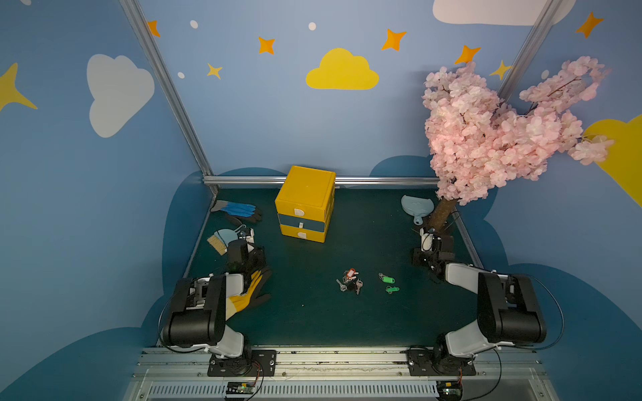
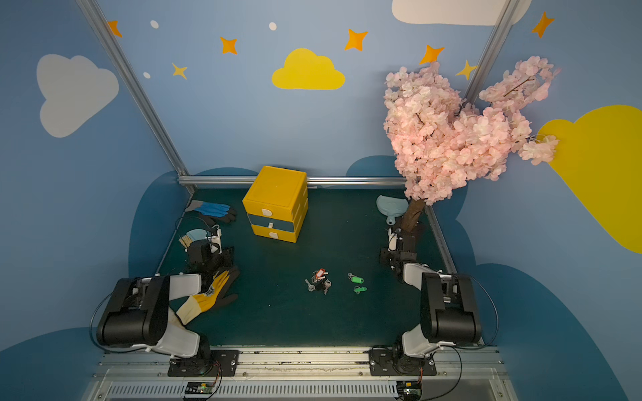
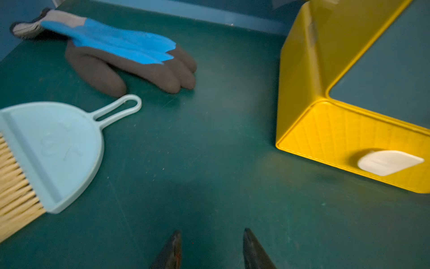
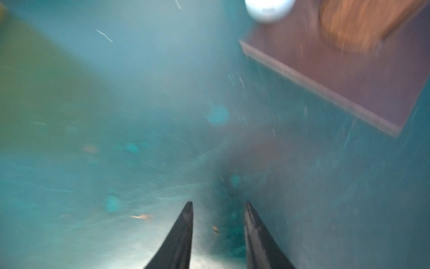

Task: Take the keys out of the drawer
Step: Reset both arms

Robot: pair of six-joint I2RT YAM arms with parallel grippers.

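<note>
Keys [image 1: 351, 280] lie well apart from left claw [image 3: 211, 231] and right claw [image 4: 218, 202], both parted, empty.

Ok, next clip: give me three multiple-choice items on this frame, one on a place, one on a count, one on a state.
1. Where do the keys lie relative to the yellow drawer unit?
A) inside it
B) on the green mat in front of it
C) on top of it

2. How many green key tags show?
A) two
B) one
C) five

3. On the left gripper, how do the fingers stand?
A) shut on a key ring
B) pressed together, empty
C) apart, nothing between

Answers:
1 B: in both top views the keys lie on the mat, apart from the unit.
2 A: two green tags lie beside the bunch with the red-orange tag.
3 C: the left wrist view shows only bare mat between the fingers.
</note>
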